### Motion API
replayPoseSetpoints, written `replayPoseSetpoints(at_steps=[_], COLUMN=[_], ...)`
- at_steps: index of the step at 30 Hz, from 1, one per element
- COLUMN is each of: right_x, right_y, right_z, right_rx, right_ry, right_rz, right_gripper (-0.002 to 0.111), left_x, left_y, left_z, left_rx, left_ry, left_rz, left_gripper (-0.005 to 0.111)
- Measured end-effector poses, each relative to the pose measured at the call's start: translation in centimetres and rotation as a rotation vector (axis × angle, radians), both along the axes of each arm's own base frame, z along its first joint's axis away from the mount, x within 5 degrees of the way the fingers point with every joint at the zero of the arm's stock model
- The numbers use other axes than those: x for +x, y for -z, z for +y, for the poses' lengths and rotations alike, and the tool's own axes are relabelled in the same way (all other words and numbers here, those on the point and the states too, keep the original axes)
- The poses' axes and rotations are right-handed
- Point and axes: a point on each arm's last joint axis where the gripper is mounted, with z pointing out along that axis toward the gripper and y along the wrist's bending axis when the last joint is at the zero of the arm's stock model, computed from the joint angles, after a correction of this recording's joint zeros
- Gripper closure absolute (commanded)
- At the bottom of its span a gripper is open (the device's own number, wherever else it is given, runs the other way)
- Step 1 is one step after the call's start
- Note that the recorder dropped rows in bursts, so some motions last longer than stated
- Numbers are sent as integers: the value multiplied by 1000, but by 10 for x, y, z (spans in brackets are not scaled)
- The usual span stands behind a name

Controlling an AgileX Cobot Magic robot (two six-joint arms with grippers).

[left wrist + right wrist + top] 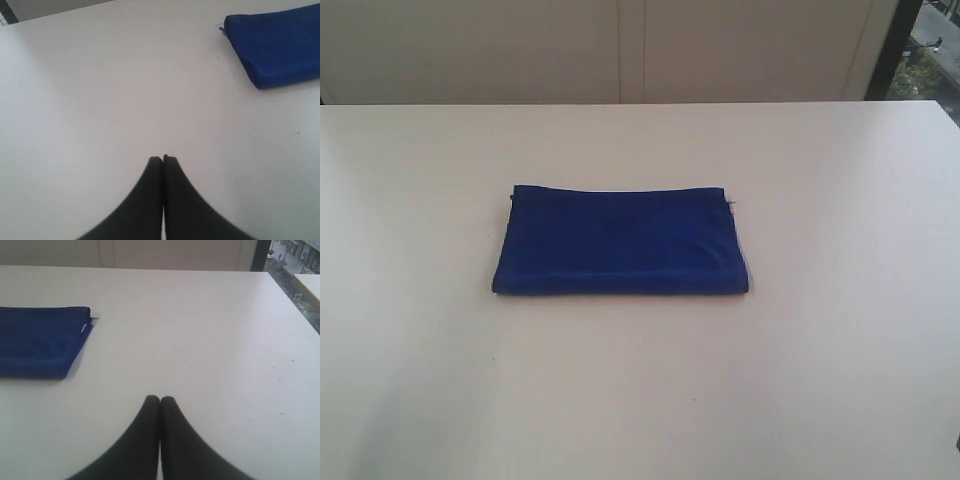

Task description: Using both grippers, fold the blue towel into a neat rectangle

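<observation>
The blue towel [620, 240] lies near the middle of the exterior view, a little left of centre, flat on the pale table [420, 380]. It forms a compact, layered rectangle with its long sides running across the frame. Its lower edge looks like a rounded fold, while the right-hand short end shows stacked cloth edges and a stray thread at the upper right corner. In the right wrist view a small white tag [85, 328] peeks out of one short end. Neither arm appears in the exterior view. The left gripper [163, 158] has its two black fingers pressed together with nothing between them, over bare table and well apart from the towel. The right gripper [160, 398] is likewise closed and empty, also well clear of the cloth. By its outline the folding seems essentially done, with edges fairly square. The terry should be light, soft and limp: its fuzzy pile gives narrow fingers good purchase, but it will sag and the layers can slide or fan apart if only the top one is caught. Any further hold is best taken at two corners of one short end, pinching through the whole stack.
</observation>
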Motion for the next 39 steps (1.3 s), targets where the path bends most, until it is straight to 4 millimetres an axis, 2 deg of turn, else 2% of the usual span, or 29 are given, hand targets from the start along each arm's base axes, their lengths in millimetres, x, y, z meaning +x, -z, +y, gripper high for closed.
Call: replayPoseSetpoints(at_steps=[5, 21, 31, 39], right_x=[0, 0, 0, 0], right_y=[0, 0, 0, 0], right_z=[0, 0, 0, 0], right_rx=[0, 0, 0, 0], right_ry=[0, 0, 0, 0], right_rz=[0, 0, 0, 0], right_gripper=[108, 108, 108, 108], left_x=[0, 0, 5, 7], left_y=[8, 8, 35, 32], left_z=[0, 1, 2, 2], left_rx=[5, 23, -52, -103], left_ry=[1, -1, -46, -70], left_rz=[27, 29, 40, 4], left_gripper=[107, 107, 107, 107])
